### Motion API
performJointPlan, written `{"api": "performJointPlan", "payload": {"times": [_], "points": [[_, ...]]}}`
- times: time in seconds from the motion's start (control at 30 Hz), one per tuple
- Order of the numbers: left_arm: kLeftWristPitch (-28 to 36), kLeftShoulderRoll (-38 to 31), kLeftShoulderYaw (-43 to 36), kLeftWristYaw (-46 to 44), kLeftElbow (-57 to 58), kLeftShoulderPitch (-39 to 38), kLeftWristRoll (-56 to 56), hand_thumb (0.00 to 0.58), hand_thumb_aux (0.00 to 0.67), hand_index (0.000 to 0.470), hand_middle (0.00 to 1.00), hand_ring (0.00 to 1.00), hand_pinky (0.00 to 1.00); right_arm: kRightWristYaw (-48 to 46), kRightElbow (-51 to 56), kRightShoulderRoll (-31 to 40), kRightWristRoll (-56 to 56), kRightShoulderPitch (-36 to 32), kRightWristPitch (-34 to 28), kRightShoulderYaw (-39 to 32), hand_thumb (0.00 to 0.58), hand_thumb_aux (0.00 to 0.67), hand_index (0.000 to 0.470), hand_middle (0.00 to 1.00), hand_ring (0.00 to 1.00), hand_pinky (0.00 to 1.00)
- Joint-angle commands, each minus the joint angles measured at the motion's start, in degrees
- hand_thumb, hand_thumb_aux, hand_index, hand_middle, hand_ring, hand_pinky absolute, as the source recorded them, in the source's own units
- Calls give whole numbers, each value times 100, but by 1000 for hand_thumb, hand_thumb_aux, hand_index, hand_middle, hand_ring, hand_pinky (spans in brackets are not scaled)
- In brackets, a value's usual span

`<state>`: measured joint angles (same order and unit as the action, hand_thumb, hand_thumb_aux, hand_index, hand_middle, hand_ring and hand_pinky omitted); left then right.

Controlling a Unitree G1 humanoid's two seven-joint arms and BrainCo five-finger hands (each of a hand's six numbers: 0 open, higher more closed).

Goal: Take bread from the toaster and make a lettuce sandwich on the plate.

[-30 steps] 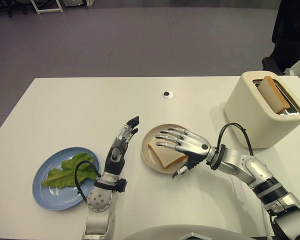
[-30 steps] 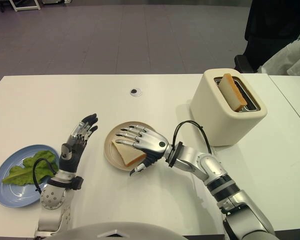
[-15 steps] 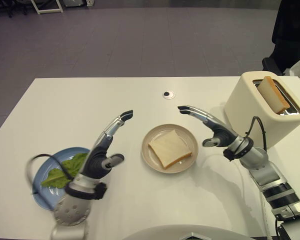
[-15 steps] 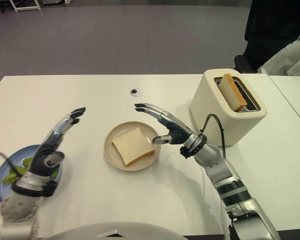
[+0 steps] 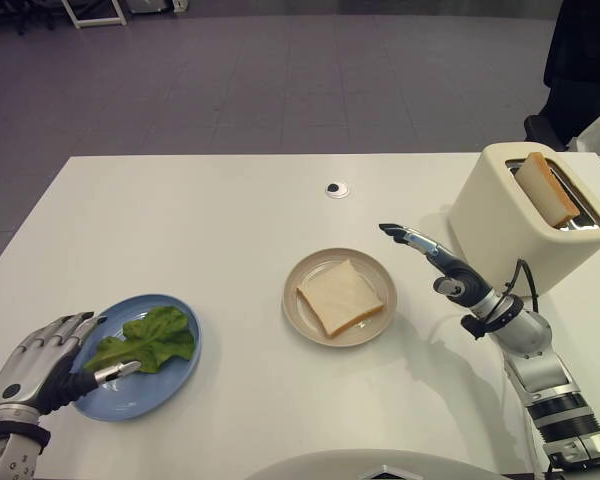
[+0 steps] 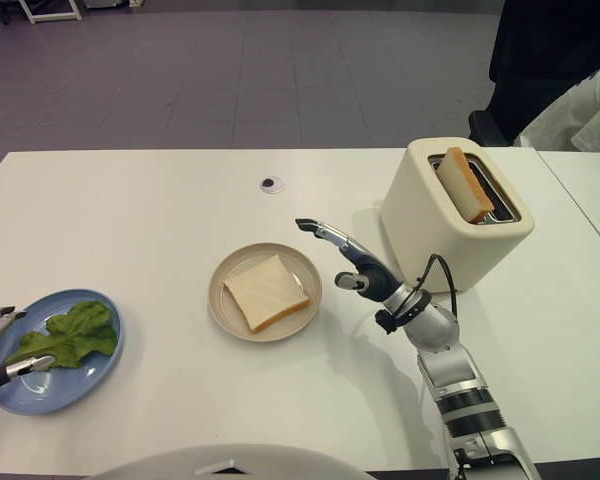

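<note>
White table (image 5: 230, 220), both hands spread open, empty.
Right hand (image 5: 435, 268) hangs edge-on between toaster (image 5: 500, 235), holding a bread slice (image 5: 545, 188), and the plated slice (image 5: 340, 297) on beige plate (image 5: 310, 270); left hand (image 5: 38, 360) at blue plate (image 5: 130, 405) rim, lettuce (image 5: 152, 338) beside its thumb.

- Bright, even overhead light; the matte white tabletop (image 5: 230, 210) reads uniformly pale.
- A soft, faint shadow lies left of the cream rounded toaster (image 5: 505, 230).
- The grey floor (image 5: 280, 80) behind appears dimmer.
</note>
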<state>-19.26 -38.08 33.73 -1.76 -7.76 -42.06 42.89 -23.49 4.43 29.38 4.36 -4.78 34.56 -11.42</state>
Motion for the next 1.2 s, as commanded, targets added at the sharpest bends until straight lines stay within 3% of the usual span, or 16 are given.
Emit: {"api": "performJointPlan", "payload": {"times": [0.03,0.23,0.27,0.3,0.37,0.4,0.47,0.5,0.53,0.57,0.93,1.2], "points": [[-225,-258,-356,365,482,83,250,0,0,0,0,0,0,-109,-4,-33,-85,90,-42,165,0,0,0,0,0,0],[-55,-575,-598,652,815,127,636,0,0,0,0,0,0,-195,-65,-83,-91,141,-63,298,0,0,0,0,0,0],[-5,-606,-634,669,823,152,674,71,42,29,0,0,0,-206,-82,-93,-89,150,-72,313,0,0,0,0,0,0],[46,-630,-681,681,820,181,718,205,131,92,0,0,0,-215,-93,-102,-90,162,-77,326,0,0,0,0,0,0],[136,-674,-780,697,811,230,777,251,166,116,0,0,0,-231,-95,-125,-106,162,-90,342,0,0,0,0,0,0],[174,-692,-825,694,799,241,797,319,221,155,0,0,0,-239,-99,-135,-112,164,-96,351,0,0,0,0,0,0],[234,-726,-904,674,754,249,829,480,391,275,0,0,0,-256,-117,-157,-124,164,-104,371,0,0,0,0,0,0],[256,-733,-933,665,713,249,836,500,420,295,0,0,0,-261,-123,-166,-131,166,-103,382,0,0,0,0,0,0],[269,-750,-955,664,685,250,832,546,507,356,0,0,0,-262,-140,-177,-144,174,-109,392,0,0,0,0,0,0],[276,-764,-969,667,665,247,823,580,657,461,0,0,0,-263,-152,-184,-157,182,-112,401,0,0,0,0,0,0],[205,-872,-899,767,533,147,662,580,670,470,0,0,0,-248,-246,-245,-226,209,-175,487,0,0,0,0,0,0],[-433,-758,178,450,240,-5,-1092,580,670,470,0,0,0,-204,-203,-286,-288,177,-192,586,0,0,0,0,0,0]]}}
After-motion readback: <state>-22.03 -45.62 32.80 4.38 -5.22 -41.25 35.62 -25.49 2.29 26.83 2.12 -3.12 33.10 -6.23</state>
